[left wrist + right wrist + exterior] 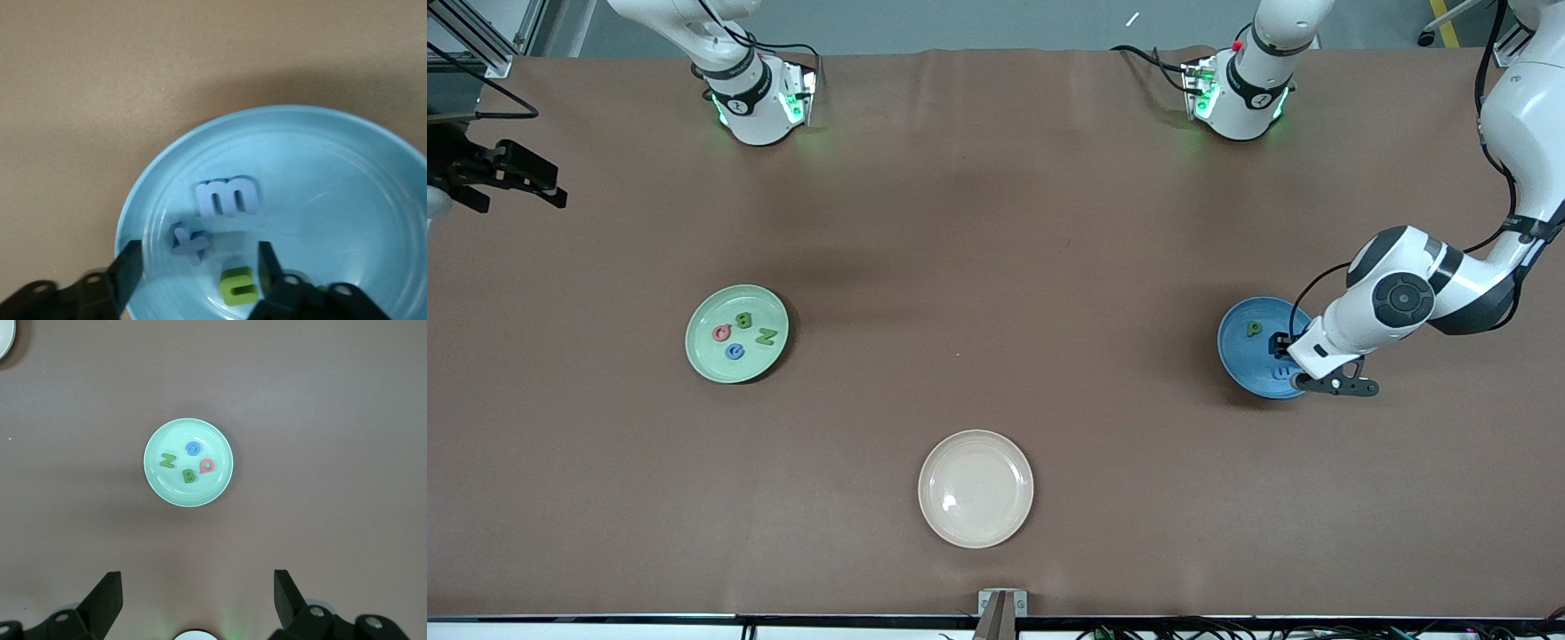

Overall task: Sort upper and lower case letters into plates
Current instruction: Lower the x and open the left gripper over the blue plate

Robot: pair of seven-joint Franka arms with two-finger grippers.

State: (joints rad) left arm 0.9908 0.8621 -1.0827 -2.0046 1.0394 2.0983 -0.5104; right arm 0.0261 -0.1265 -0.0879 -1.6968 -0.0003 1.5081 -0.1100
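— Three plates on the brown table: nearest the front camera, a round cream-beige plastic plate (975, 488), bare of letters. What lies farther back?

— Two task plates, well apart. The round pale green plastic plate (735, 333), toward the right arm's end, holds four foam letters: a green N (766, 336), a green B (743, 320), a pink letter (721, 333) and a blue one (735, 352). The round sky-blue plastic plate (1254, 351), toward the left arm's end, carries a green p (1255, 329).

— And the grippers?

— The left gripper (199, 267) hangs low over the blue plate's rim, jaws parted and gripping nothing; between them lie a blue x (192, 242) and a small green letter (238, 285), with a pale blue m (227, 197) just beside. The right gripper (198, 595) waits high above the table, spread wide and empty.

— How would the letters handle?

— Probably light, soft, slightly squashy foam, unlikely to break but easy to nudge across slick plastic. A pinch across a straight stroke looks safest. No letter remains outside a plate, so sorting appears all but finished.
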